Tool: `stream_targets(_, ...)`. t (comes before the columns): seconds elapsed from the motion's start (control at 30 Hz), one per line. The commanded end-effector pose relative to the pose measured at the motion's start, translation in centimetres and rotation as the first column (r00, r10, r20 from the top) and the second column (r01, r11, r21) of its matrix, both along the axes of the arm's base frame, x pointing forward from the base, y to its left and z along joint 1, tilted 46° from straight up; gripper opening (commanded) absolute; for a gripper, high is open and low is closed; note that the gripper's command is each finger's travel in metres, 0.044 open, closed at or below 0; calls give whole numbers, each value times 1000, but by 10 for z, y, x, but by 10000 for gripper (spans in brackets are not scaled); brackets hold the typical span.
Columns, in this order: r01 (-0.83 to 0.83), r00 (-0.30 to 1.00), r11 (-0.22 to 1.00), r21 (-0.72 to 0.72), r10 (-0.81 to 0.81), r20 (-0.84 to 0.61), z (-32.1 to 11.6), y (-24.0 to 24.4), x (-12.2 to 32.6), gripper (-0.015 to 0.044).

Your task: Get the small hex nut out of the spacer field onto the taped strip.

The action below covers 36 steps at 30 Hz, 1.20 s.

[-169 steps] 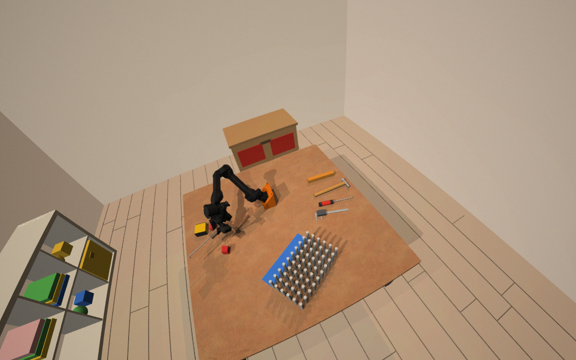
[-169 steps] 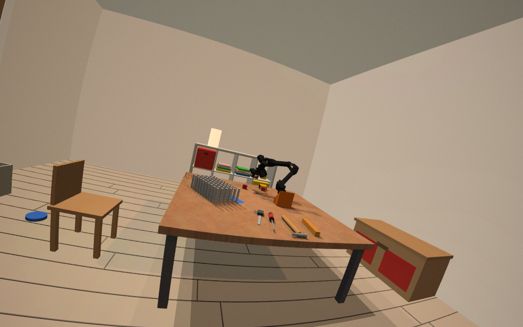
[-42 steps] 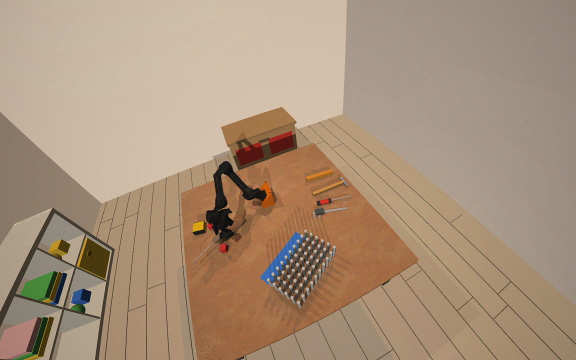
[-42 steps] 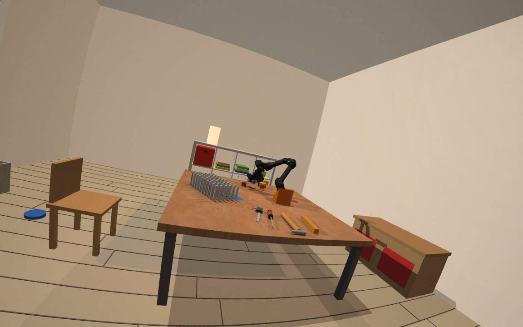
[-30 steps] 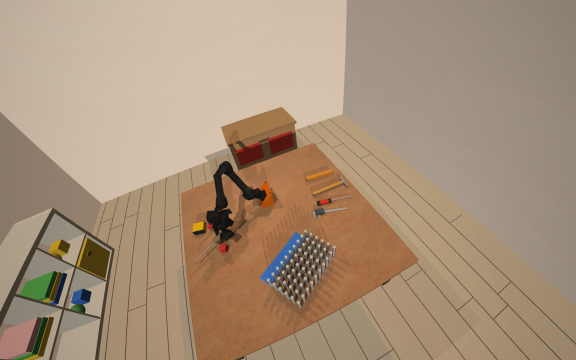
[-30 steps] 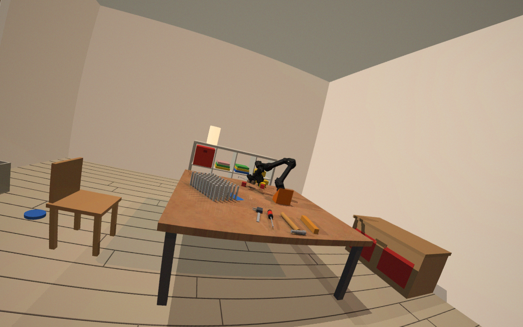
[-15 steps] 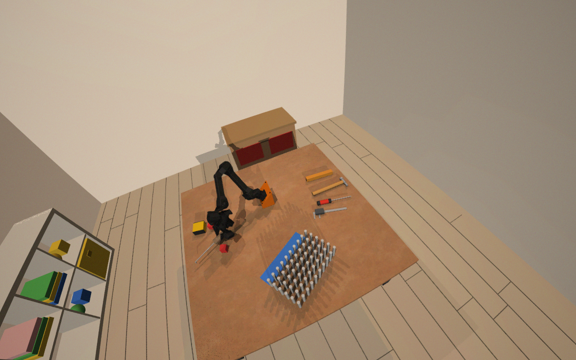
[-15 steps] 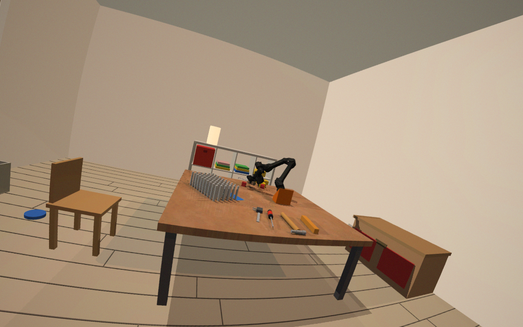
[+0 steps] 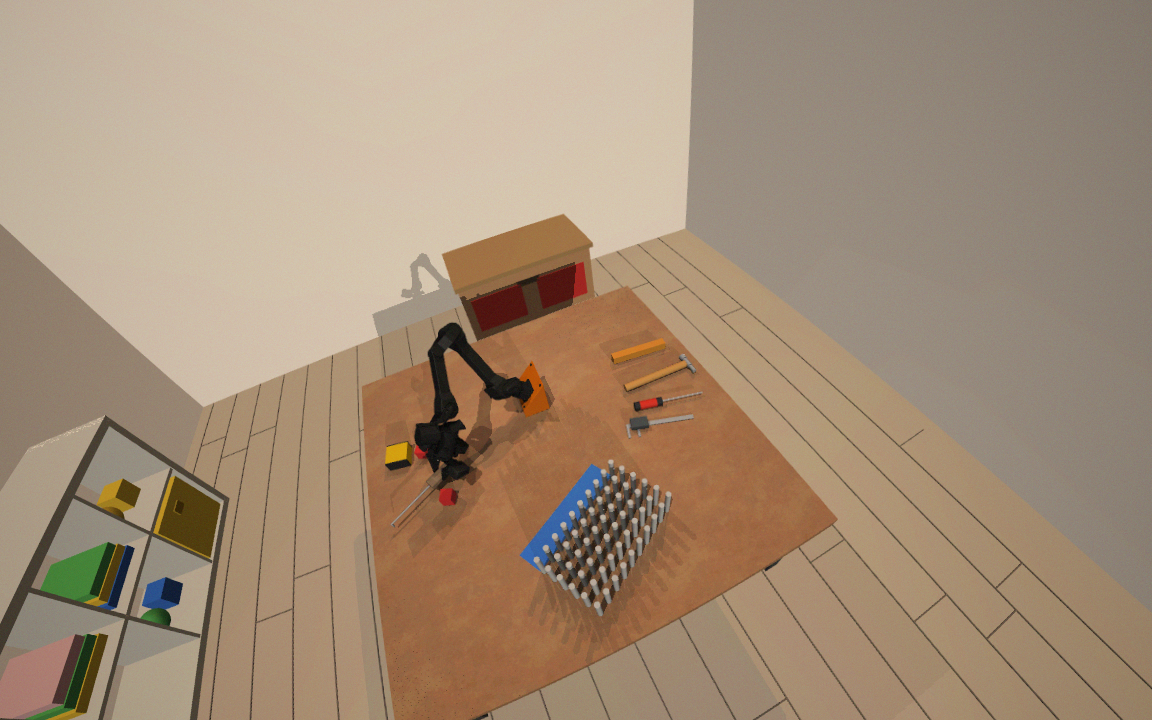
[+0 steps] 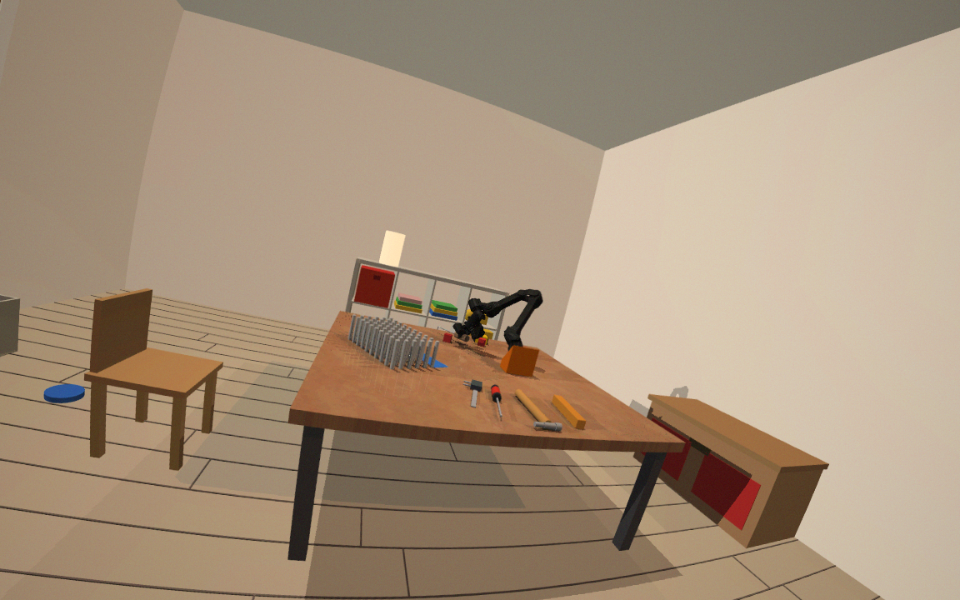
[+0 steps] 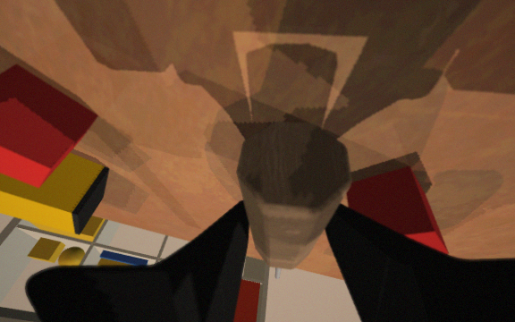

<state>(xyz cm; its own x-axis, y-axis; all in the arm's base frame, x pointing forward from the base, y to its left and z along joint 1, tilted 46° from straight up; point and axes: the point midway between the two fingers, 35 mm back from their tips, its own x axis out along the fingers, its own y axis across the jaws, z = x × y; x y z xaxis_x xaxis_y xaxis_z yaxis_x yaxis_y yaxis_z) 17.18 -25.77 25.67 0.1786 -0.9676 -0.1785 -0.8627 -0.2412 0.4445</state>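
My gripper (image 9: 440, 476) (image 10: 462, 336) (image 11: 284, 207) is shut on the thick wooden handle (image 11: 293, 174) of a thin metal-rod tool (image 9: 410, 505). The rod points away toward the table's left edge in the top view; its far end is too small to make out. The tool appears raised above the table, well away from the spacer field. The metal spacers (image 9: 600, 607) (image 10: 397, 349) stand upright in dense rows. The blue taped strip (image 9: 572, 499) (image 10: 436, 363) lies along their near side, facing the arm. The hex nut cannot be made out.
Red cubes (image 9: 447, 497) (image 11: 29, 130) and a yellow block (image 9: 397, 454) (image 11: 29, 192) lie near the hand. An orange wedge (image 9: 533, 395) (image 10: 520, 361) stands by the arm. Across the table lie a caliper (image 9: 639, 422), screwdriver (image 9: 648, 403), hammer (image 9: 654, 376) and orange bar (image 9: 638, 351).
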Motion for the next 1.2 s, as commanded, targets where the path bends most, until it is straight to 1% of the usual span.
stream_targets(0.0,-5,1000,1000,-2,5,-2,-1,-2,0,0)
stream_targets(0.9,-5,1000,1000,-12,5,-11,-11,-13,-7,0)
stream_targets(1.17,0,1000,1000,-9,0,-9,-10,-11,-7,210)
